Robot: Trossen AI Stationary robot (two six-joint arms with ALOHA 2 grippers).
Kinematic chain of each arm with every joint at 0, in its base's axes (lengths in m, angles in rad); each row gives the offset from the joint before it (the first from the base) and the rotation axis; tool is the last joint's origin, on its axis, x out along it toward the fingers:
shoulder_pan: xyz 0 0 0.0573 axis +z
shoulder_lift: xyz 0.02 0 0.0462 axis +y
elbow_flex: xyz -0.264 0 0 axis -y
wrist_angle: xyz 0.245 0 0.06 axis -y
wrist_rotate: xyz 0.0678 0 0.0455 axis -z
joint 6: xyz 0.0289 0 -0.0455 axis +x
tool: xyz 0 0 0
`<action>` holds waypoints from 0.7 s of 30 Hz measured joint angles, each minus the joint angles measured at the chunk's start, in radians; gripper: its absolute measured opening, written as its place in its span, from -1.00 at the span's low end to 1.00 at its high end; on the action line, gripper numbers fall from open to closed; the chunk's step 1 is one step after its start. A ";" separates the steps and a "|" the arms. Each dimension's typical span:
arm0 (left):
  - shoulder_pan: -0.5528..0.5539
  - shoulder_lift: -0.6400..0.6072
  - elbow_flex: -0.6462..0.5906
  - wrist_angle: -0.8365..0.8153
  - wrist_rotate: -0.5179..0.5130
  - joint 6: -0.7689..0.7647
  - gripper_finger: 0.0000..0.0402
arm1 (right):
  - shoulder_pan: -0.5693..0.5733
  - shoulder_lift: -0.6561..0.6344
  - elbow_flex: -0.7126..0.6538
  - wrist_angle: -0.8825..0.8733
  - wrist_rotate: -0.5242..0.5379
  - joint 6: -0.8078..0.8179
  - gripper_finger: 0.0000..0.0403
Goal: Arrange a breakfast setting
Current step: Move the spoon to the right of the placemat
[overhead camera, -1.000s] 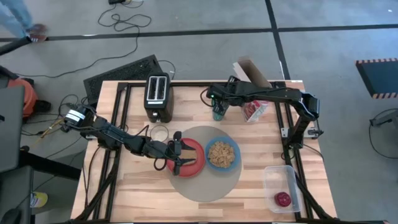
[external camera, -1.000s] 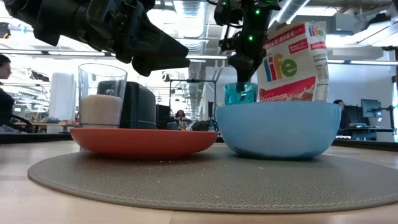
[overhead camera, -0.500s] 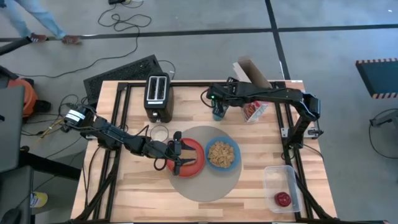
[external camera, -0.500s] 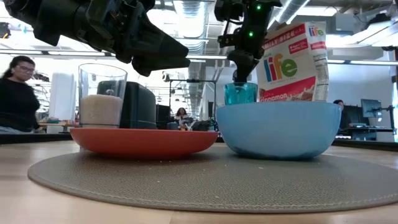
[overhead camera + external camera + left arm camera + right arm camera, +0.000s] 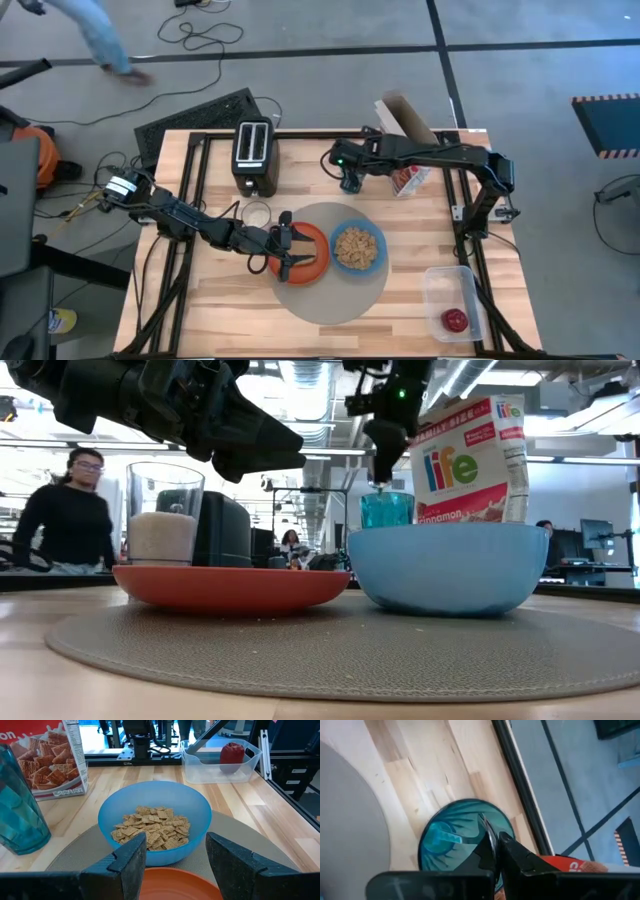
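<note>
A round grey-beige mat (image 5: 330, 290) carries a red-orange plate (image 5: 312, 262) and a blue bowl (image 5: 357, 248) of cereal. My left gripper (image 5: 172, 862) hangs open just above the plate, facing the bowl (image 5: 152, 820), with nothing between its fingers. Behind the mat's far edge stands the teal tumbler (image 5: 455, 840), seen past the bowl in the low view (image 5: 386, 510). My right gripper (image 5: 490, 827) is shut on a thin utensil standing in it. A small clear glass (image 5: 257, 213) stands on the table left of the mat. A small red fruit (image 5: 455, 320) lies in a clear tub. My right gripper pinches the utensil between its two fingers; both fingers are above the cup. The fingers (image 5: 380, 470) point down from above. The tumbler stands upright; the bowl hides its base.
A black toaster (image 5: 253, 155) stands at the far left of the table. A red-and-white cereal box (image 5: 405, 150) is close beside the tumbler. The clear tub (image 5: 452, 300) sits at the near right corner. A person (image 5: 70, 510) passes in the room behind.
My right gripper has shut on the thin utensil in the tumbler and risen slightly. The tumbler has stayed in place. My left gripper has kept still over the plate.
</note>
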 joint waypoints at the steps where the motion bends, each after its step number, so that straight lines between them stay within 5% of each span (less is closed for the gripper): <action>1: 0.000 0.000 0.000 0.000 0.000 0.000 -0.04 | 0.004 0.000 0.011 -0.008 0.000 -0.001 -0.86; 21: 0.000 0.000 0.000 0.000 0.000 -0.002 -0.04 | 0.081 0.000 0.274 -0.242 0.021 0.015 -0.86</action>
